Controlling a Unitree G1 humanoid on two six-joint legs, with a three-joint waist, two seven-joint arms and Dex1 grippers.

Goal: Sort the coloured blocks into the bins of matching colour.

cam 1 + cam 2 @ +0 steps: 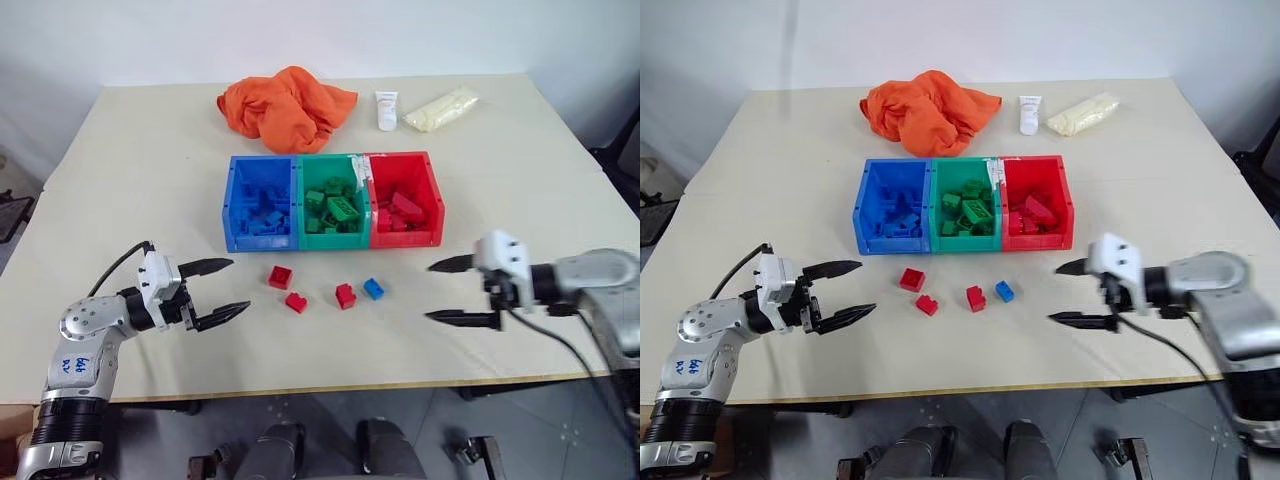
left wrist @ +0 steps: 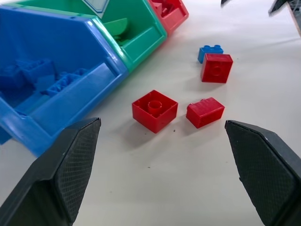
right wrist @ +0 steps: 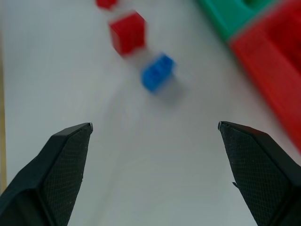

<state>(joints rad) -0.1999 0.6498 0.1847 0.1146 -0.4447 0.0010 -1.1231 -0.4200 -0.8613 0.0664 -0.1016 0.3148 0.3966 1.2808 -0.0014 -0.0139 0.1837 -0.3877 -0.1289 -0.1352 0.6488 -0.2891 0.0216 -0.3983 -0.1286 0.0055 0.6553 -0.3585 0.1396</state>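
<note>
Nearest to me are my two claws, low over the front of the table: my left gripper and my right gripper both point inward toward each other, each with its fingers spread wide apart and nothing between them. Between them on the bare table lie the loose bricks, in a short row just in front of the bins: a red brick, a second red brick, a third red brick and, touching or nearly touching it on the right, the blue brick. Behind the row stand the joined bins, blue bin, green bin and red bin, each already holding bricks of its own colour. The relation that matters: the two left-hand red bricks lie nearer my left claw, the blue brick nearer my right one. I judge the right claw better placed for the blue brick, though its bin is on the far left side.
</note>
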